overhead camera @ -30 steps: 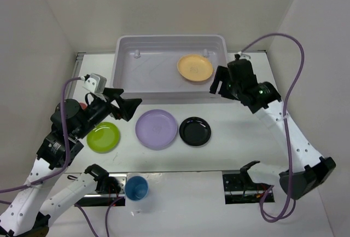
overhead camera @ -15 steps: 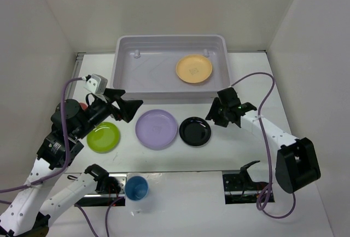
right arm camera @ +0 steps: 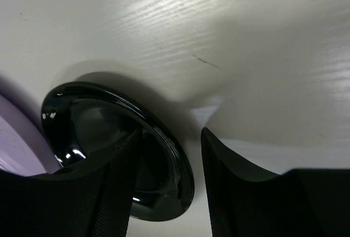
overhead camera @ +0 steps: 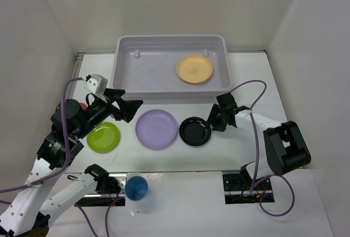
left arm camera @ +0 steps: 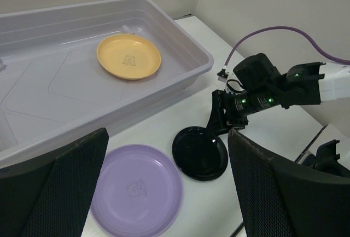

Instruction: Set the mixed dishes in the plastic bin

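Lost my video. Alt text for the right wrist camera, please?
The right gripper has its two dark fingers either side of the rim of the black plate, one over the bowl, one outside, with a gap at the outer finger. The plate lies on the white table; the edge of a lavender plate shows at far left.

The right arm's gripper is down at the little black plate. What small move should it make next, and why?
Probably close the right gripper on the rim of the small black round plastic plate. Its wrist view shows one finger over the plate's inside, the other outside above the white table, the rim between them with a gap, so nothing looks clamped yet.
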You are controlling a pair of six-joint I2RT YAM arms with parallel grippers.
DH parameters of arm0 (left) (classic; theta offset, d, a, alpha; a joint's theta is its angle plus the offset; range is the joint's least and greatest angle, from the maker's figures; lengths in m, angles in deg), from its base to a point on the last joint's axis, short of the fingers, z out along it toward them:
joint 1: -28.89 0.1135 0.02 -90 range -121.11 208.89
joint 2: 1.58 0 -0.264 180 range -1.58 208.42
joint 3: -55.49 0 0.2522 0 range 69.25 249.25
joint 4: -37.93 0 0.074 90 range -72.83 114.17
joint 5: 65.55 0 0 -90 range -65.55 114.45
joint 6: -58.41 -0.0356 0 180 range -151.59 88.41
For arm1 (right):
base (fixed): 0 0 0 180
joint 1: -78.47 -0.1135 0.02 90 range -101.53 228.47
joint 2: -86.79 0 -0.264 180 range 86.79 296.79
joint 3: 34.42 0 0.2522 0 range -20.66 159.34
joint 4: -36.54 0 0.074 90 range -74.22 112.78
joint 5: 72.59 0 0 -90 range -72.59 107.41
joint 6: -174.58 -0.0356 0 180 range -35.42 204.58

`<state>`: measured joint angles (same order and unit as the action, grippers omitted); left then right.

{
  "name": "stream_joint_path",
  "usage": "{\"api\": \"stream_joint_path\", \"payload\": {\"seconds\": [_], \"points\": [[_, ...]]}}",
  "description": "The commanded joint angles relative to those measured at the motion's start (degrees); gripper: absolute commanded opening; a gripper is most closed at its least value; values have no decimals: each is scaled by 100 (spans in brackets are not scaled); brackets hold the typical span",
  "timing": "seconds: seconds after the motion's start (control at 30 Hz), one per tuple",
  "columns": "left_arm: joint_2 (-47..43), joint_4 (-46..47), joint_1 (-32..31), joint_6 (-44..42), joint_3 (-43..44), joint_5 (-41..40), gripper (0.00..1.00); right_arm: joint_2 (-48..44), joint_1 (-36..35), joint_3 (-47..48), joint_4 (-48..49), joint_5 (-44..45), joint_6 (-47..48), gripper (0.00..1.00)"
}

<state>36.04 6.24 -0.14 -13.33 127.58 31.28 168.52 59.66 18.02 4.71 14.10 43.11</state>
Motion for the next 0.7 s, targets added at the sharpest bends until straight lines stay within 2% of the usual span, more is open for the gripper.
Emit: {"api": "stream_joint_path", "payload": {"seconds": [0.0,0.13,0.27,0.57,0.67], "points": [[-62,255,-23,11,39,64,96,158,26,-176,497,-222,140,53],[-62,255,-23,11,39,64,96,211,26,-238,638,-275,140,52],[-10,255,-23,11,-14,64,96,343,26,-290,690,-416,192,45],[-10,255,-23,64,-14,64,96,396,26,-343,752,-539,192,21],[-10,255,-23,64,-14,64,96,309,26,-229,481,-478,192,13]]}}
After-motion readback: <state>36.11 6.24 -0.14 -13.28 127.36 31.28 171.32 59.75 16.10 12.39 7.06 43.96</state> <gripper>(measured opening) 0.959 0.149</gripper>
